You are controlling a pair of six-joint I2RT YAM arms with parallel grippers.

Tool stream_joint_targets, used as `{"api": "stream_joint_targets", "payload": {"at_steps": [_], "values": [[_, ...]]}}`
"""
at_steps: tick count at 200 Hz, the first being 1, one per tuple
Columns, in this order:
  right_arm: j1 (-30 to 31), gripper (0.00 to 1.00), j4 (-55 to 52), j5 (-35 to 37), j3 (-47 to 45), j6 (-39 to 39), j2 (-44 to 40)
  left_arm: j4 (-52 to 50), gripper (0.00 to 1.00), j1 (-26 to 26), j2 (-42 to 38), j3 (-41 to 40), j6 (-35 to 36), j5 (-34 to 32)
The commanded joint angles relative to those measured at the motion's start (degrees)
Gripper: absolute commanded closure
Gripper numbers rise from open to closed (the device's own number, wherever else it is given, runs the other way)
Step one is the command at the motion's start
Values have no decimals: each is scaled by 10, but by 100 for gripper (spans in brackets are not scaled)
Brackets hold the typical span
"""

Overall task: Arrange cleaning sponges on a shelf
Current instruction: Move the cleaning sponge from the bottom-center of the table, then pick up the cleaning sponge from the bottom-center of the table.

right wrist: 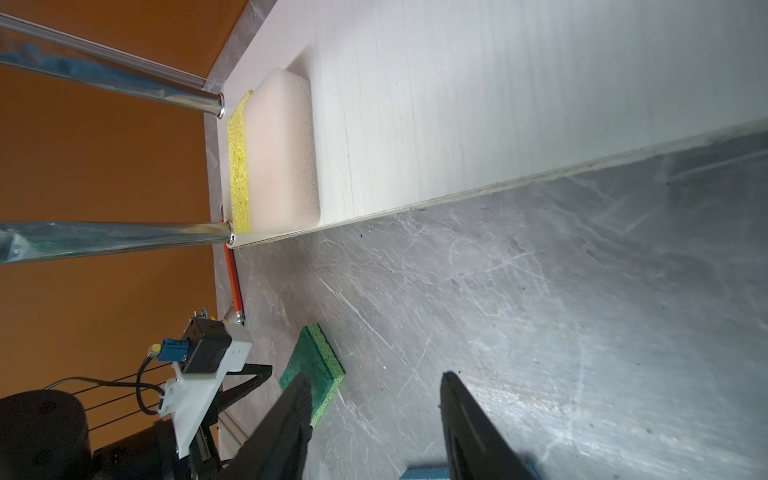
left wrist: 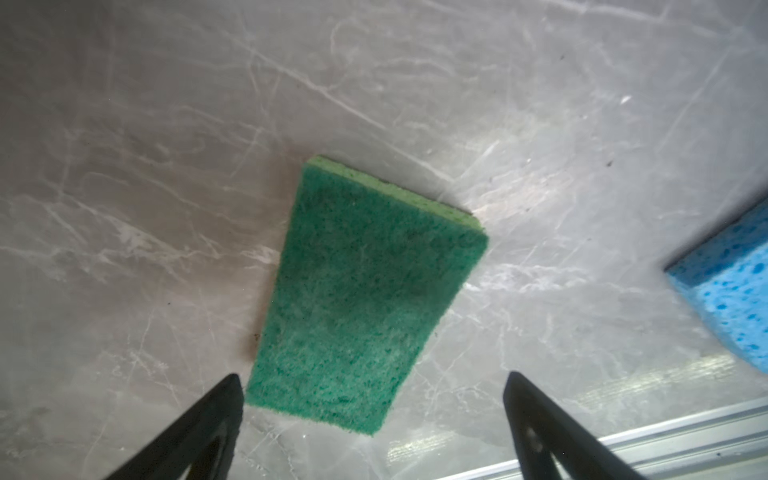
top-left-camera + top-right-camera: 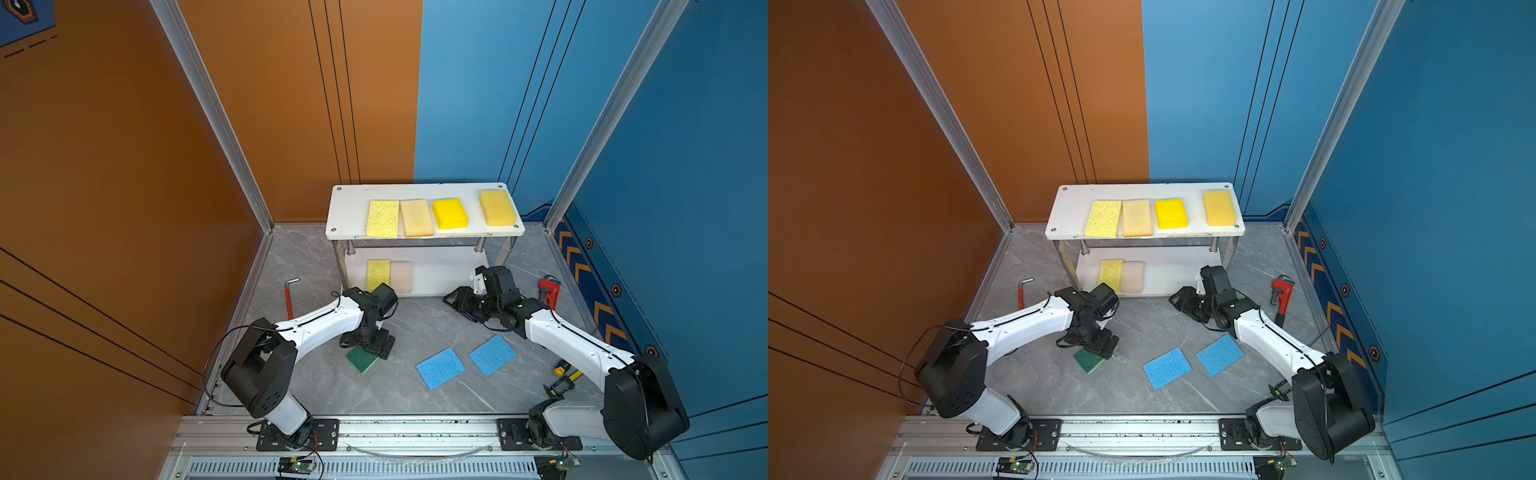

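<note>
My left hand (image 2: pixel 374 376) hangs over the dark green sponge (image 2: pixel 357 299). Its fingers are spread wide, one on each side of the sponge's near end, and they are not clamped on it. The sponge lies flat on the grey marbled desk (image 2: pixel 124 166), scouring face up.

My right hand (image 1: pixel 376 376) sits low in front of the shelf (image 3: pixel 345 208), fingers apart with only bare desk between them, holding nothing.

The shelf stands at the back of the desk. On its top board, from my left, I see a porous pale-yellow sponge (image 3: pixel 382 219) touching a cream-yellow sponge (image 3: pixel 415 218). A bright yellow sponge (image 3: pixel 450 213) lies just beside those, and a golden-yellow sponge (image 3: pixel 497 208) lies apart near the right end. On the lower board (image 1: pixel 457 104), a second porous sponge (image 3: pixel 378 272) and a pinkish-beige sponge (image 1: pixel 282 153) lie side by side, touching, at the left end.

Two sponges lie flat on the desk between the arms: the left blue sponge (image 3: pixel 440 368) and the right blue sponge (image 3: pixel 493 355), near each other but apart. A red pipe wrench (image 3: pixel 549 291) lies to the right of the shelf, and a red-handled hex key (image 3: pixel 289 297) to its left.
</note>
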Motion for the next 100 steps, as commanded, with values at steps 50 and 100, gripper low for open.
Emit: {"api": "stream_joint_targets", "payload": {"at_steps": [50, 100], "values": [[-7, 40, -27, 21, -23, -5, -33, -13, 2, 4, 20, -24, 33, 4], [-9, 39, -28, 27, -28, 0, -46, -8, 2, -1, 61, -34, 26, 13]]}}
